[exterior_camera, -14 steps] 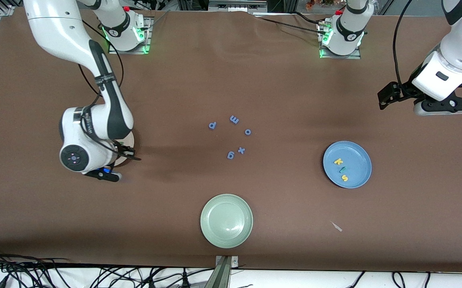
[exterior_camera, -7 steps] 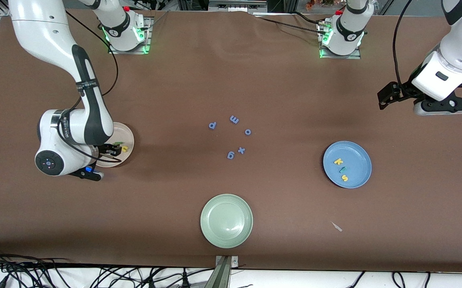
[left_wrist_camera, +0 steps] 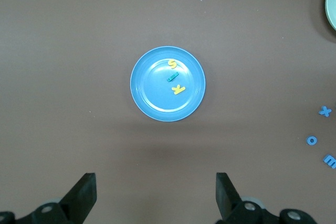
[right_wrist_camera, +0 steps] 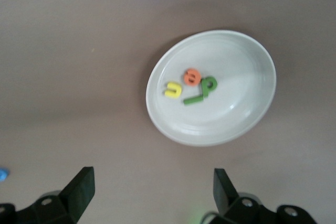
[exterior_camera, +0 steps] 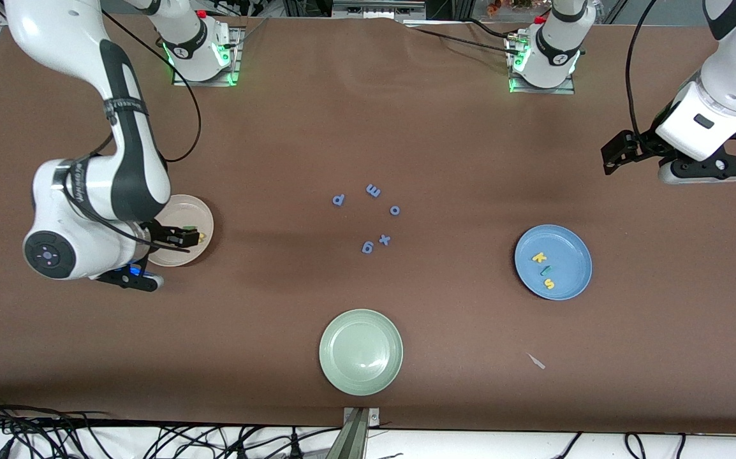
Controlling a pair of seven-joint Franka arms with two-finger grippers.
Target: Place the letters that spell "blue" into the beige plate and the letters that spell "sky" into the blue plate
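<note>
Your right gripper has drawn back over the beige plate, fingers spread, "blue" letters inside. Left gripper waits spread; "sky" letters sit in the blue plate.

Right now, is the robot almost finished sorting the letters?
It looks finished. The beige plate holds the b, l, u and e. The blue plate holds the s, k and y. The right hand is open and empty above the beige plate; the left hand waits open. Nothing seems left.
</note>
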